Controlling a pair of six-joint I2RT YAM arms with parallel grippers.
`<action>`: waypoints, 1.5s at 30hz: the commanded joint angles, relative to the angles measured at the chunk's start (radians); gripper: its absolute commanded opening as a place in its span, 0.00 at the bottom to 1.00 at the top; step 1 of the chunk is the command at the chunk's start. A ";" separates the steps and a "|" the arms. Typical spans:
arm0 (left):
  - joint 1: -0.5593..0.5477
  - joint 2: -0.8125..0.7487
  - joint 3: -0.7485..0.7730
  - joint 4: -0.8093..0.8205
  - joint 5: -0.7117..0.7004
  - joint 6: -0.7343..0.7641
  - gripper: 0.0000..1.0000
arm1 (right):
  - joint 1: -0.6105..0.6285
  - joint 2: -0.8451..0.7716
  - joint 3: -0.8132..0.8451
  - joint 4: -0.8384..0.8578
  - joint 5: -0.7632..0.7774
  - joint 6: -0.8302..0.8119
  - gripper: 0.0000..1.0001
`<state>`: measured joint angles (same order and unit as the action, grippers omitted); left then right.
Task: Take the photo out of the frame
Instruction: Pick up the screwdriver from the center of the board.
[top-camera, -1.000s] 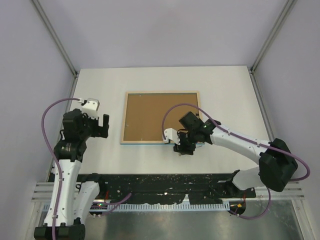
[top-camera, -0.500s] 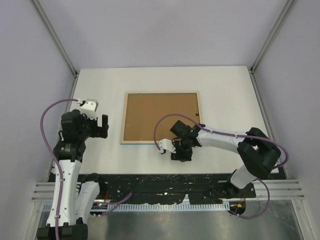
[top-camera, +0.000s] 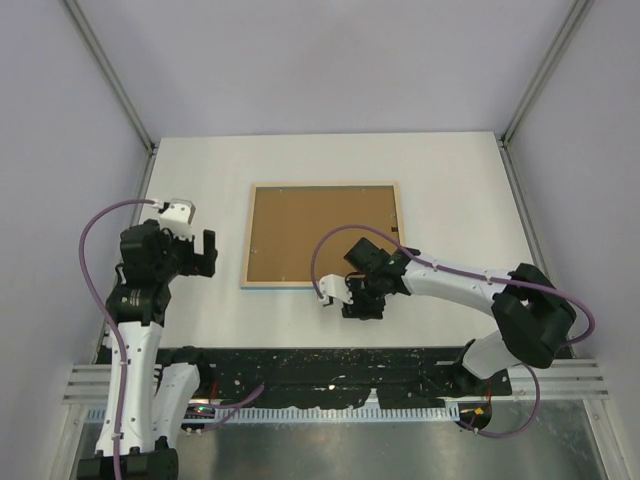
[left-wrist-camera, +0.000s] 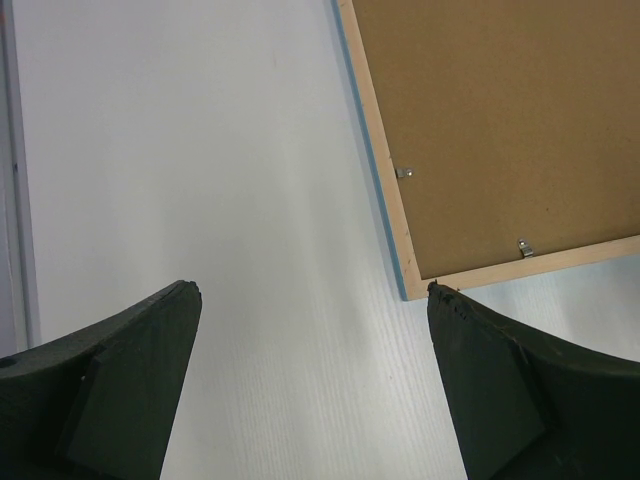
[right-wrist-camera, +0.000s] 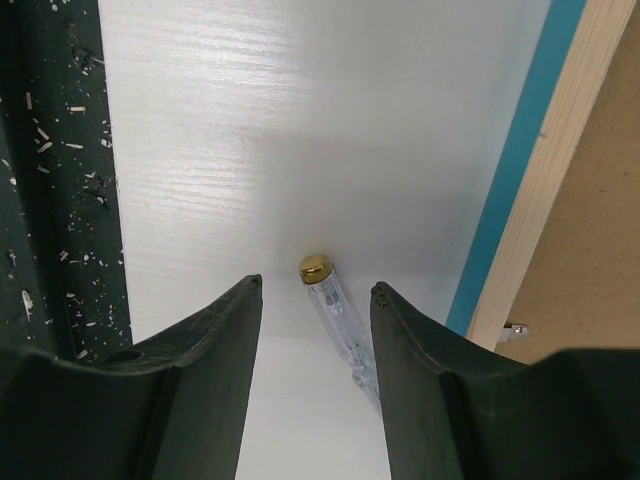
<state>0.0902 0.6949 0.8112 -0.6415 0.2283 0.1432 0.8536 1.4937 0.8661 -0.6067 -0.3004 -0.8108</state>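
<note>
Progress is slight: frame lies face down, backing board in, photo unseen; left gripper gapes empty, right gripper half-open straddles clear pen-like tool.

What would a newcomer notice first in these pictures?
The frame lies back up in the middle of the table, its brown backing board the largest thing in view. Just off its near edge the right gripper has its jaws apart, a small clear tool with a gold cap between them; the left gripper hovers wide open to the left.
</note>
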 joint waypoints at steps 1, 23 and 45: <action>0.009 -0.009 -0.001 0.039 0.028 0.010 1.00 | 0.002 0.000 -0.009 0.013 0.029 -0.027 0.53; 0.020 -0.028 -0.001 0.036 0.065 0.004 1.00 | 0.002 0.194 -0.006 0.044 0.099 -0.033 0.23; -0.300 0.135 0.201 0.089 0.425 0.090 1.00 | -0.508 -0.058 0.358 0.302 -0.558 0.650 0.08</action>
<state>-0.1143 0.7433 0.9009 -0.6197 0.5999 0.2005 0.4770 1.5143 1.1893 -0.5129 -0.5900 -0.4900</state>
